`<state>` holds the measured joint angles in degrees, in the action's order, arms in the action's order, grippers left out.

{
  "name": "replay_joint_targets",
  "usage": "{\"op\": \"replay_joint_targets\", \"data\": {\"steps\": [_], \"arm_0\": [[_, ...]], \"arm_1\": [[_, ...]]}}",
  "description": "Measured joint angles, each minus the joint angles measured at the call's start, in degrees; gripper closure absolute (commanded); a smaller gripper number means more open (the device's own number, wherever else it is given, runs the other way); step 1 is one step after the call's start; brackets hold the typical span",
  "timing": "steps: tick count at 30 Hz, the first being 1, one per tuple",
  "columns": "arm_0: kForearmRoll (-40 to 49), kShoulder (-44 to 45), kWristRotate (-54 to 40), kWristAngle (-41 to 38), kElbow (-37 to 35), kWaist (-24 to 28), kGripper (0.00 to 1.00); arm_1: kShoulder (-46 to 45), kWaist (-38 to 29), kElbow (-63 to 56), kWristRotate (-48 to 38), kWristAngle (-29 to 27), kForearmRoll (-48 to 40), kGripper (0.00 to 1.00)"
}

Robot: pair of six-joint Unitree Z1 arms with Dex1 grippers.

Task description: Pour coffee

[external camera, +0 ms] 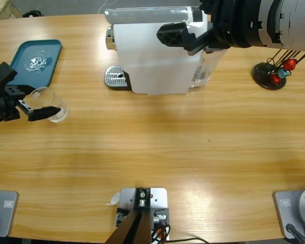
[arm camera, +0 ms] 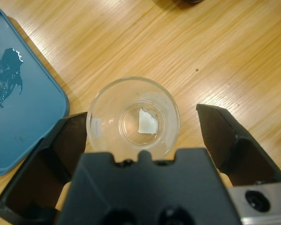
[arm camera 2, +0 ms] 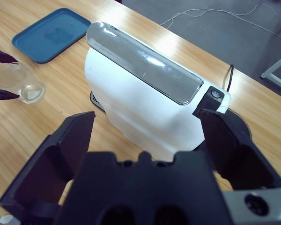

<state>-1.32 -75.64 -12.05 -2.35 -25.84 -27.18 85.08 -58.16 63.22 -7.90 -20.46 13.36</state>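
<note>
A clear glass cup (arm camera: pixel 133 119) with a white scrap at the bottom stands on the table between the jaws of my left gripper (arm camera: pixel 140 112). The gripper is open: the cup is close against one jaw and a gap shows at the other. In the high view the cup (external camera: pixel 53 104) and left gripper (external camera: pixel 43 108) are at the table's left edge. The white coffee machine (external camera: pixel 152 56) stands at the back middle, its metal drip tray (external camera: pixel 116 77) facing left. My right gripper (external camera: pixel 185 38) hovers open over the machine's top (arm camera 2: pixel 145 70), near the black button (arm camera 2: pixel 216 93).
A blue tray (external camera: pixel 38 62) with a puddle of water lies at the back left, just beyond the cup. A black capsule stand (external camera: pixel 272 73) with red and blue capsules is at the right. Bare wooden table (external camera: pixel 168 147) stretches across the front.
</note>
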Motion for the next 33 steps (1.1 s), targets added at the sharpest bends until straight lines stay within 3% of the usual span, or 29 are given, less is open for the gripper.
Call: {"op": "replay_joint_targets", "data": {"steps": [3, 7, 11, 14, 15, 18, 25, 33], "arm_0": [[-0.03, -0.17, 0.1, 0.0, 0.06, 0.01, 0.174], [-0.03, -0.21, 1.22, 0.59, 0.06, 0.05, 0.196], [-0.03, -0.26, 2.56, 1.59, 0.06, 0.14, 0.474], [-0.03, -1.03, 2.79, 1.59, 0.06, 0.14, 0.824], [-0.03, -1.25, 2.79, 1.59, 0.06, 0.14, 0.86], [-0.03, -1.33, 2.79, 1.5, 0.05, 0.14, 0.902], [-0.01, -0.65, 2.0, -3.12, 0.05, 0.27, 0.897], [0.44, -1.57, -8.34, -10.63, -5.95, 0.33, 0.864]], "arm_1": [[0.0, 0.0, -0.1, 0.0, 0.0, -0.21, 0.0], [0.01, 0.0, -0.1, 0.0, 0.0, -0.6, 0.0], [0.01, 0.0, -0.27, 0.0, 0.0, -0.96, 0.0], [0.02, 0.0, -0.66, -0.03, 0.0, -1.01, 0.0], [0.02, 0.0, -0.71, -0.03, 0.0, -1.08, 0.0], [0.03, 0.0, -0.73, -0.03, 0.0, -1.29, 0.0], [0.02, 0.0, -1.65, -0.04, 0.0, -1.27, 0.0], [-2.03, -0.01, -1.65, 2.77, 0.0, 4.69, 0.0]]}}
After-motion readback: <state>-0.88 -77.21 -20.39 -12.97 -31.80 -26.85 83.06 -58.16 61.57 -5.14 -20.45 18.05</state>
